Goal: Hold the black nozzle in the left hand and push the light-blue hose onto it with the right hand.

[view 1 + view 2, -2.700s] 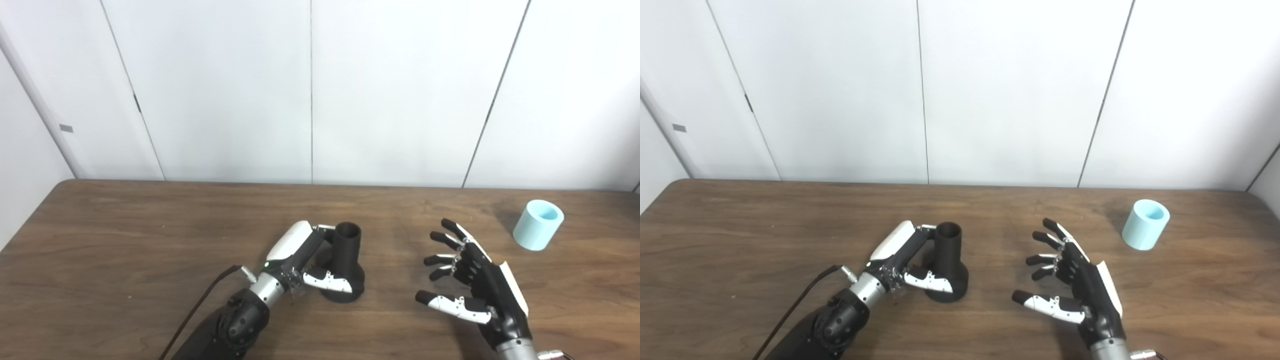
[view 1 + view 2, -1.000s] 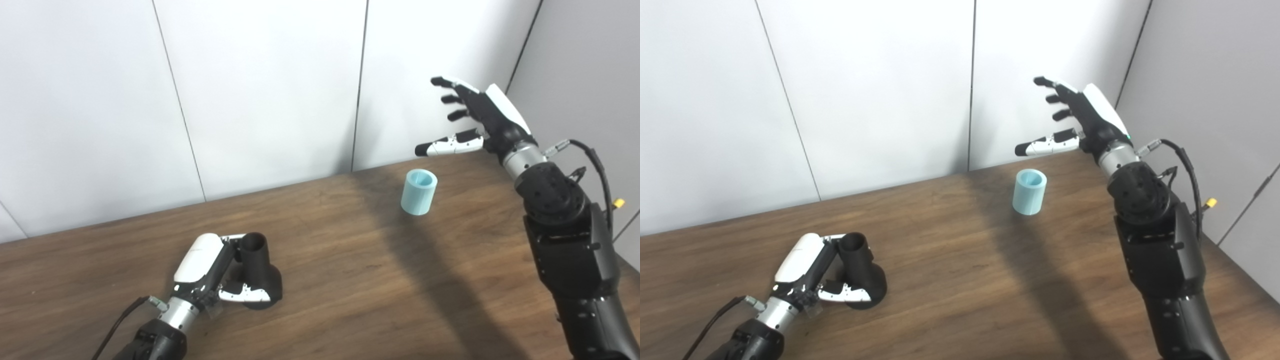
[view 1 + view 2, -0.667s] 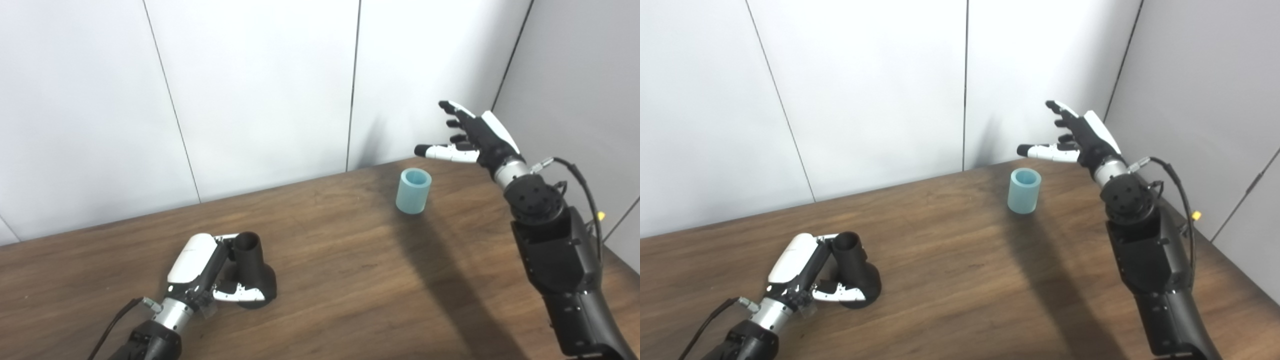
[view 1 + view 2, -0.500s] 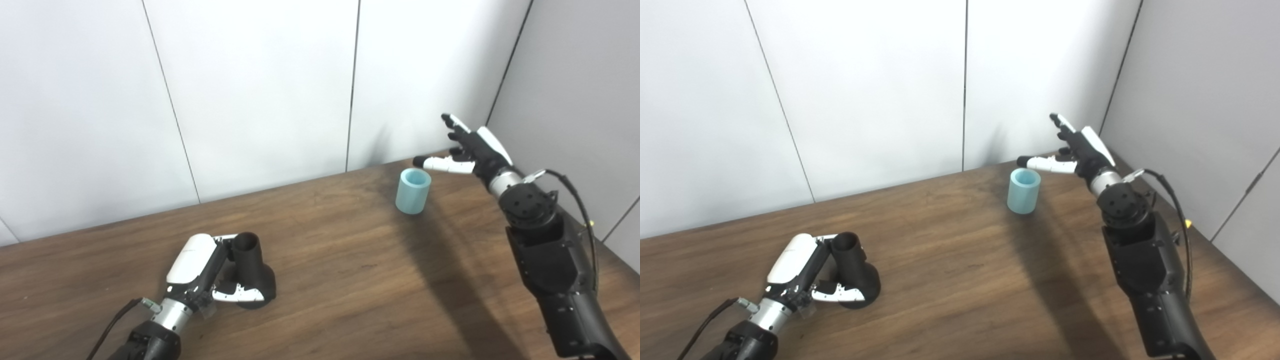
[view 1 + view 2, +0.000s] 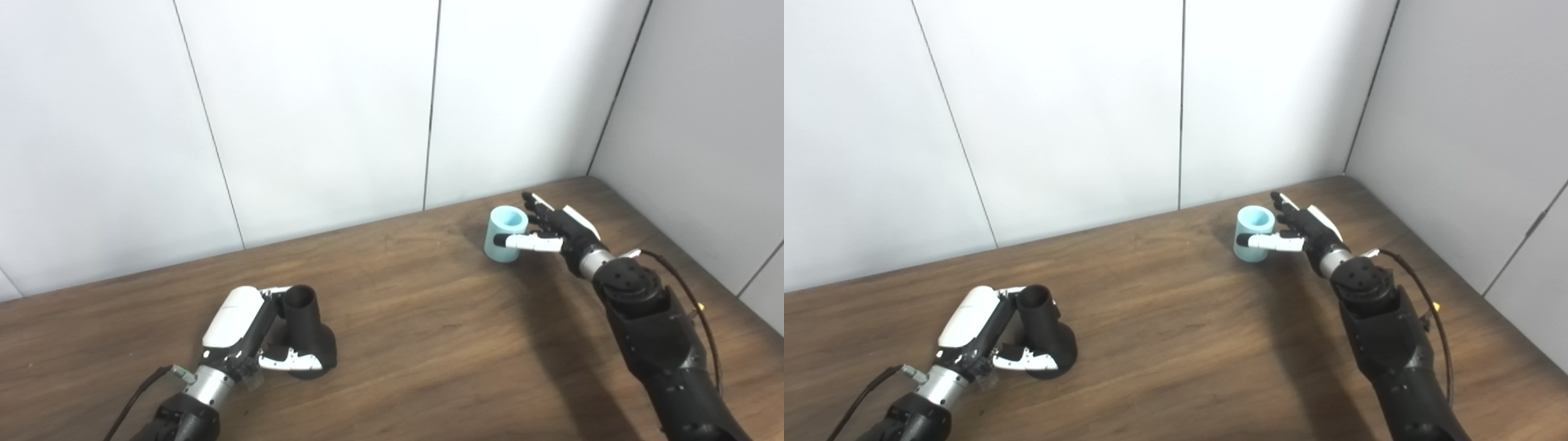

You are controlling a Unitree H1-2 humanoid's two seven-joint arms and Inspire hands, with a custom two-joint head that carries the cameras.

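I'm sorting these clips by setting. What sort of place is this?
Probably a lab or test room: a bare wooden table in a corner of plain white wall panels, holding only a black nozzle and a light-blue hose.

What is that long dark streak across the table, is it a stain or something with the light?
Shadow, not stain: in both eye views it runs on the table beside the right arm, from the light-blue hose toward the near edge. Both views look sharp, without glare.

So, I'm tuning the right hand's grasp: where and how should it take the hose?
Probably around the hose's side wall at mid-height, coming from its right. It is a short upright cylinder with its open end up, and the right hand is beside it, thumb across the front, fingers behind.
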